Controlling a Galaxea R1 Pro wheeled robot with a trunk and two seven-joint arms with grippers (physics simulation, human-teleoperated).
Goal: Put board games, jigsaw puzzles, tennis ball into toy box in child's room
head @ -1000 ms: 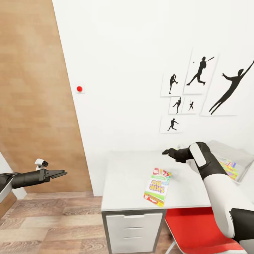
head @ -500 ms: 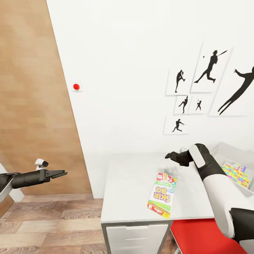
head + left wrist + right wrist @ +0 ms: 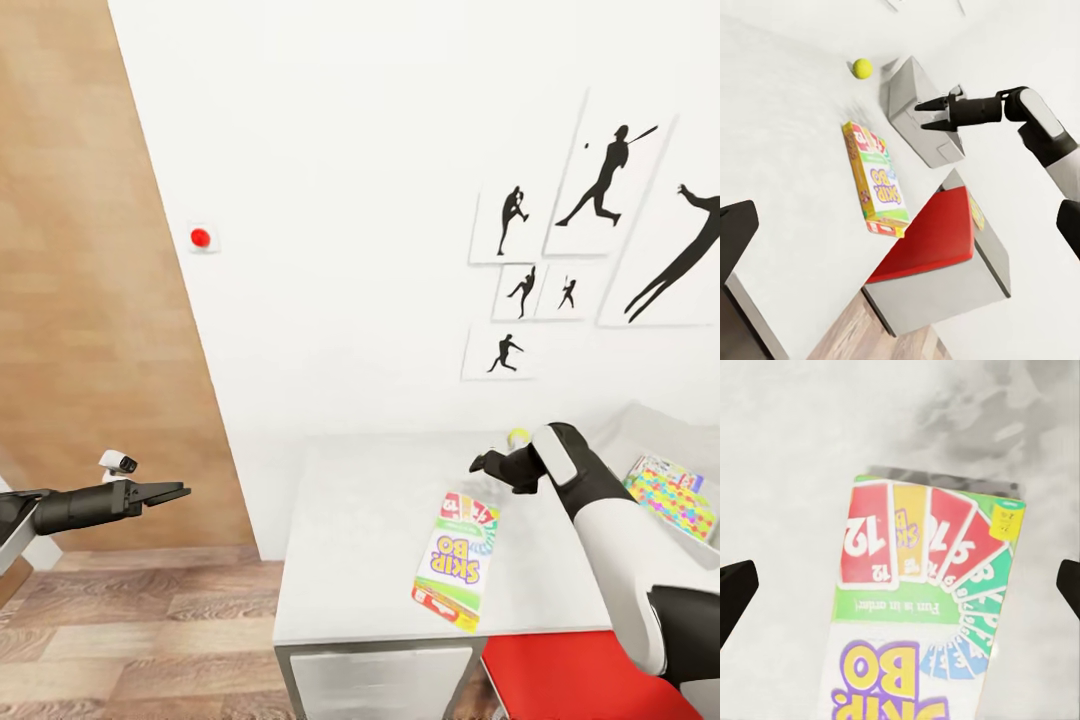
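A Skip-Bo board game [image 3: 455, 560] lies flat on the pale table [image 3: 350, 540]; its card-printed end shows close up as the game box [image 3: 922, 607]. My right gripper [image 3: 478, 463] hovers open just over the box's far end, its fingers [image 3: 735, 589] spread wide to either side. The tennis ball [image 3: 518, 436] rests on the table right behind that wrist. At the table's right end stands the toy box [image 3: 645, 425] with a jigsaw puzzle [image 3: 672, 500] inside. My left gripper [image 3: 168, 492] hangs open over the floor, far left of the table.
A red chair [image 3: 580, 680] is tucked under the table beside white drawers [image 3: 380, 680]. The white wall with silhouette posters [image 3: 600, 190] runs behind the table. Wood-plank floor [image 3: 130, 640] stretches to the left. From the left wrist I see the box [image 3: 877, 184], ball [image 3: 862, 68] and right gripper [image 3: 921, 116].
The head camera has shifted, sliding the scene. My right gripper has dropped closer to the Skip-Bo box's far end. The tennis ball now shows behind the wrist. The left arm is unchanged.
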